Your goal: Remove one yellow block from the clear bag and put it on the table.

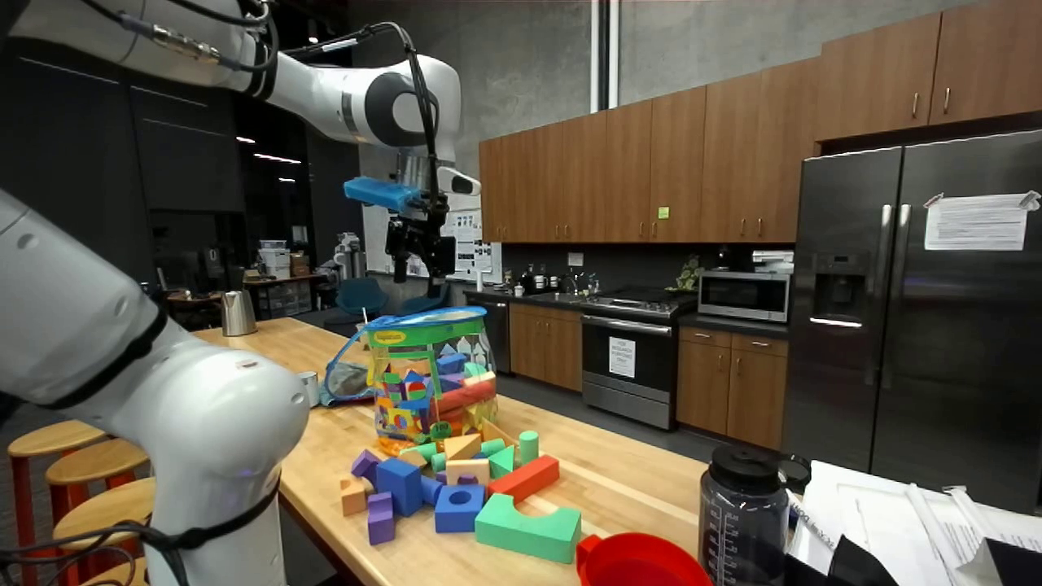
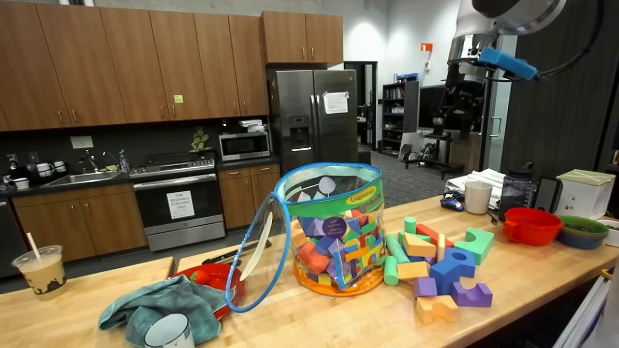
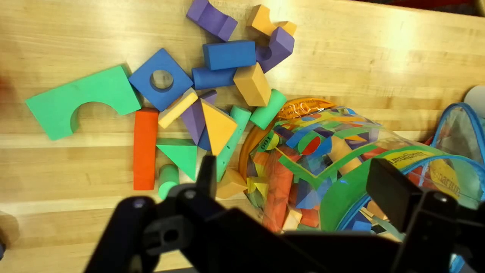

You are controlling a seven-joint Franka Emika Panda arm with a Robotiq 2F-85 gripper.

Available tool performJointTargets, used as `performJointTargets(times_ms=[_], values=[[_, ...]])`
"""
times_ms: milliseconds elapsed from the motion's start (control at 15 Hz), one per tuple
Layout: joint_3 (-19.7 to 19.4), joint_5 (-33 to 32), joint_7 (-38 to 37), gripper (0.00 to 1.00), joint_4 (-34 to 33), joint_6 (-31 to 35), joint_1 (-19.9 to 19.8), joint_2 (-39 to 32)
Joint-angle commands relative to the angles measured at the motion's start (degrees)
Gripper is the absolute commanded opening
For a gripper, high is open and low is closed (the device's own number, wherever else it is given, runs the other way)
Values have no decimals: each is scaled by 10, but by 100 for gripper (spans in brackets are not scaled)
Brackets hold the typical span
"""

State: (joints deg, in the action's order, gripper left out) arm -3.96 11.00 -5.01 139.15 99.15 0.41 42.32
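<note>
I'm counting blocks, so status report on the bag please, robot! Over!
Gripper open, empty, above the table. Clear bag upright, top open, blocks inside. Loose blocks beside it, possibly in the way.

The table [image 2: 300, 324] is smooth wood with a light gloss; the clear bag [image 2: 324, 208] is shiny, transparent plastic, and the loose blocks [image 3: 216, 125] present even, matt faces. The cabinets [image 2: 135, 67] show wood grain, the refrigerator [image 1: 838, 391] satin metal, the kettle [image 1: 238, 313] shinier metal. The towel [image 2: 164, 302] is rough cloth, the oven notice [image 2: 180, 205] paper, the robot arm [image 1: 228, 391] smooth and glossy.
</note>
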Motion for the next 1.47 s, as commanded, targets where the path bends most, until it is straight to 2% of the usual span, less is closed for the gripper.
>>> performJointTargets(times_ms=[0, 933, 1400], values=[[8, 6, 6, 100, -2, -3, -12, -1], [14, -2, 11, 100, -13, -10, -9, -2], [45, 12, 74, 100, -71, 0, 37, -56]])
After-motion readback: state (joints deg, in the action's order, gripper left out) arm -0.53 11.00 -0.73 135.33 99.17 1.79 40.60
